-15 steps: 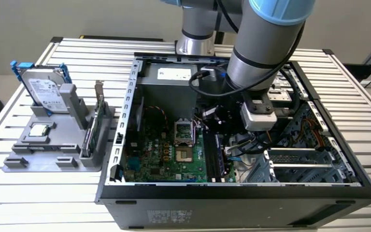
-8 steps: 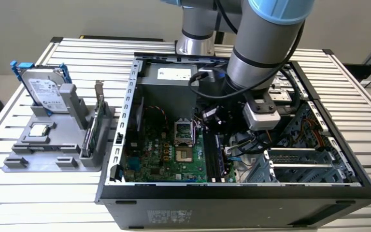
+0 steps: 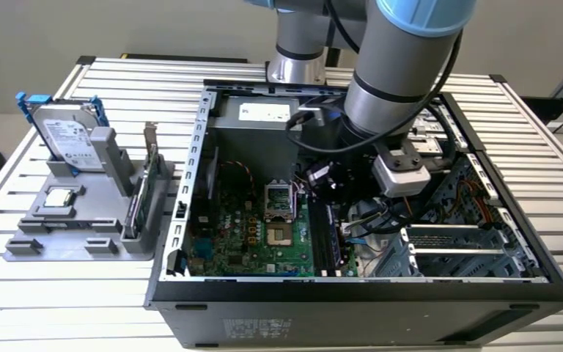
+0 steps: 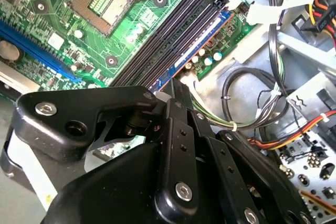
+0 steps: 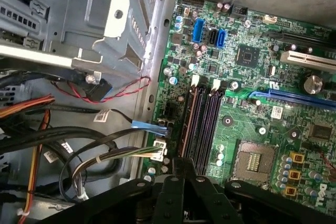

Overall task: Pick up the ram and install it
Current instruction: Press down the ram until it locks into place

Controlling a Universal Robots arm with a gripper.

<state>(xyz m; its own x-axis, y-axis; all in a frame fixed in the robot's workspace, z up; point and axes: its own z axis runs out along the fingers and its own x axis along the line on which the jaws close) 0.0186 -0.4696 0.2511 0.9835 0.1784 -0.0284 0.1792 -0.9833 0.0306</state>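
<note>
The ram, a thin bluish board, stands on edge in the black motherboard slot nearest the board's cable-side edge. In the first wrist view the ram runs away from the gripper along the outermost slot. My gripper reaches down into the open computer case and is shut on the ram's top edge, hiding the part beneath it. Its tips sit over the same slot in the first wrist view. In the exterior view the arm holds the gripper above the slots.
A grey holder on the exterior view's left carries a silver hard drive with blue rails, a processor chip and an upright card. The processor socket lies beside the slots. Loose cables and a metal drive cage crowd the other side.
</note>
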